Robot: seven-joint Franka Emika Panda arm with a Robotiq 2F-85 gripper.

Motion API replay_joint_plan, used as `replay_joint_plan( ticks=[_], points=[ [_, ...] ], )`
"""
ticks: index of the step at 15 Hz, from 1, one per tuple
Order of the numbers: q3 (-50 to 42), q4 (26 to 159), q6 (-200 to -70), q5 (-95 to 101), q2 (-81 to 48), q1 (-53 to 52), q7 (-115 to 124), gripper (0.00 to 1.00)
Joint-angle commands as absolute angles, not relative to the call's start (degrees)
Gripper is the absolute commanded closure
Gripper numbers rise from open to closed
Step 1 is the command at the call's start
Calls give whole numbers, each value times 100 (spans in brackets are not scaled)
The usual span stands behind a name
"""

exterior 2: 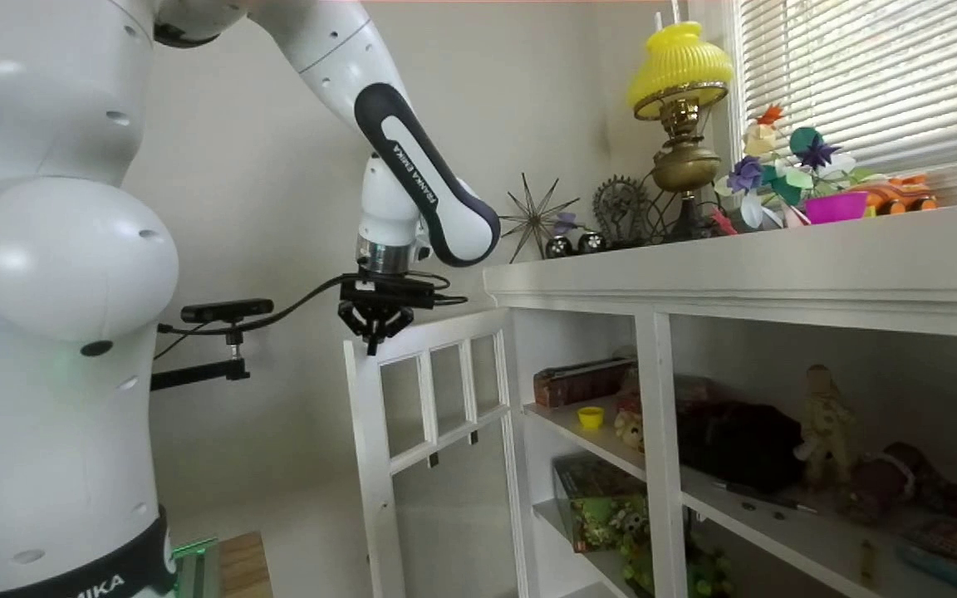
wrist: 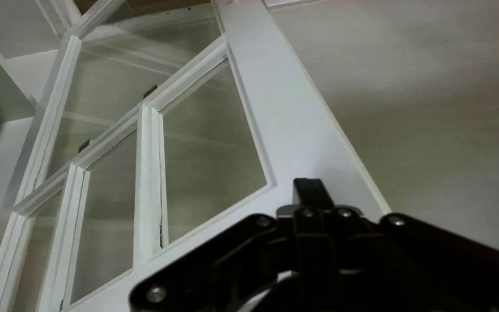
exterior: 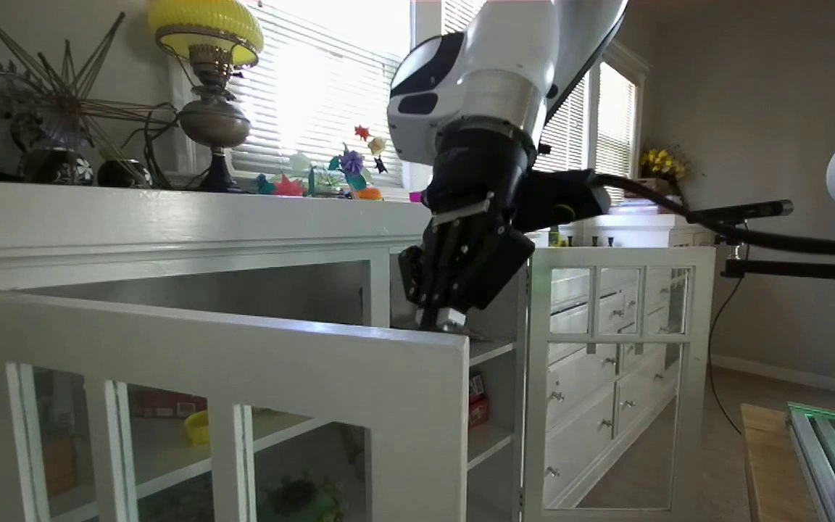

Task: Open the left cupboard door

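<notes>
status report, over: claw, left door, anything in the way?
Claw shut, nothing gripped. Left door standing open, claw at its inner face, contact unclear. Nothing seen blocking it.

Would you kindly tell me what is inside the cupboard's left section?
On the upper shelf I see a box, a cup and a toy; lower down, green items. Whatever stands behind the post cannot be seen.
</notes>
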State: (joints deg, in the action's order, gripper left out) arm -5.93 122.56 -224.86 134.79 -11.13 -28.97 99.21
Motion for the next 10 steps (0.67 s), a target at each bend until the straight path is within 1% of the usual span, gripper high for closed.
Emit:
replay_joint_plan(
  ticks=[1,2,4,5,6,7,10],
  points=[
    [-662,11687,-22974,14182,-968,-3270,11363,100],
    [-154,11508,-23019,14398,-1008,-2882,11743,100],
    [26,11156,-23152,14715,-1128,-2874,12369,100],
    [-316,10976,-23191,14938,-1153,-3273,12781,100],
    [-1347,11381,-22863,14457,-1244,-4080,12243,100],
    [-1595,11341,-22668,14471,-1363,-4268,12312,100],
    [-2970,10757,-22645,14447,-2153,-5246,12432,100]
  ],
)
